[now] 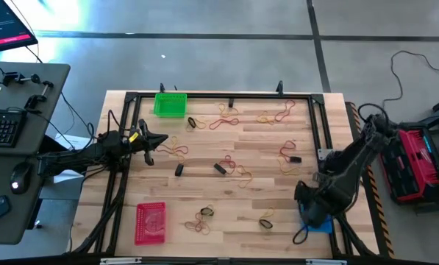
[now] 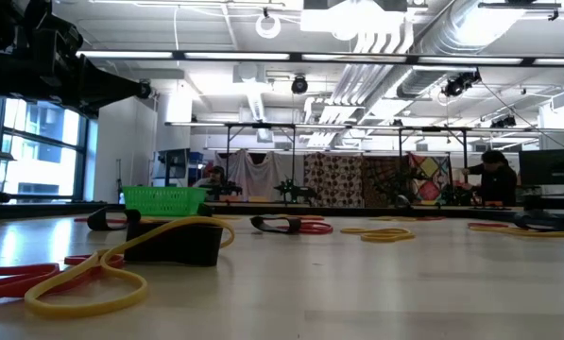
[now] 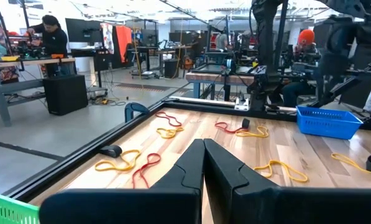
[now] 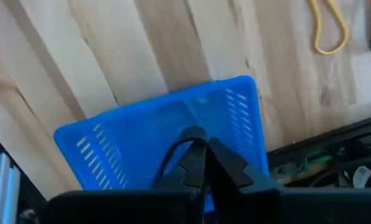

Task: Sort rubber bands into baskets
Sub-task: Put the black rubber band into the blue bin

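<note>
Right gripper [image 4: 201, 155] hangs directly above the blue basket [image 4: 129, 130], fingers pressed together on a thin black rubber band [image 4: 173, 152] that loops out to one side of the tips. Release point looks settled: the band sits over the basket's open floor, not its rim, so the coming move is likely just a drop. In the high view the blue basket [image 1: 328, 226] lies at the table's near right corner, mostly hidden under the right arm, which is folded down steeply over it. Left gripper [image 1: 151, 143] waits at the table's left edge, arm stretched out level, well above the table, fingers closed on nothing visible; nearest loose work is the yellowish and red bands [image 1: 176, 150] just beside its tip. Green basket [image 1: 170, 104] sits at the far left corner, red basket [image 1: 151, 222] at the near left. Other bands lie scattered across the wooden table [image 1: 234, 199], mostly centre and far side.
</note>
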Robot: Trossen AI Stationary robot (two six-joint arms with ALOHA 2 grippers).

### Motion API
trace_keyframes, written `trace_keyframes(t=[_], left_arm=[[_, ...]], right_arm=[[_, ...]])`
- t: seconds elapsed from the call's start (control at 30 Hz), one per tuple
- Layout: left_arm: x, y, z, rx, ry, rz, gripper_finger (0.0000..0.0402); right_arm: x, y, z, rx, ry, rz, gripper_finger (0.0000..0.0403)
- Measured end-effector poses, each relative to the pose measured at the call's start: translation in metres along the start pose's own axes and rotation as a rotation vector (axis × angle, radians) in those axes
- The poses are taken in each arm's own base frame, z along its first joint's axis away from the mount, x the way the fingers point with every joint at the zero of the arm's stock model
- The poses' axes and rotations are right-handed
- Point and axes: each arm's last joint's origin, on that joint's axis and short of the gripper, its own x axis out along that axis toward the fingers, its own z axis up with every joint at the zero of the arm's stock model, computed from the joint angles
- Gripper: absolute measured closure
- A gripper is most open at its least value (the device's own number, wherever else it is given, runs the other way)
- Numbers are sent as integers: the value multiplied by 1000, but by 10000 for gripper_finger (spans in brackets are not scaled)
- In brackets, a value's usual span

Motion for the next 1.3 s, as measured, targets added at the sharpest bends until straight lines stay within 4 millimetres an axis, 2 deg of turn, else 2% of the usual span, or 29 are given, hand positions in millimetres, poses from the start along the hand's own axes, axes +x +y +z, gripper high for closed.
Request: trace_keyframes(t=[0.1,0.37,0.6,0.97,1.3], left_arm=[[0,0,0,-17,0,0,401],[0,0,0,-7,0,0,401],[0,0,0,-7,0,0,401],[0,0,0,-23,0,0,401],[0,0,0,-22,0,0,401]], right_arm=[[5,6,-5,-54,9,-18,403],[7,6,-5,-91,-9,-41,403],[40,5,-6,-129,-15,11,403],[78,-5,-15,-210,42,37,403],[85,-6,-16,-184,35,56,402]])
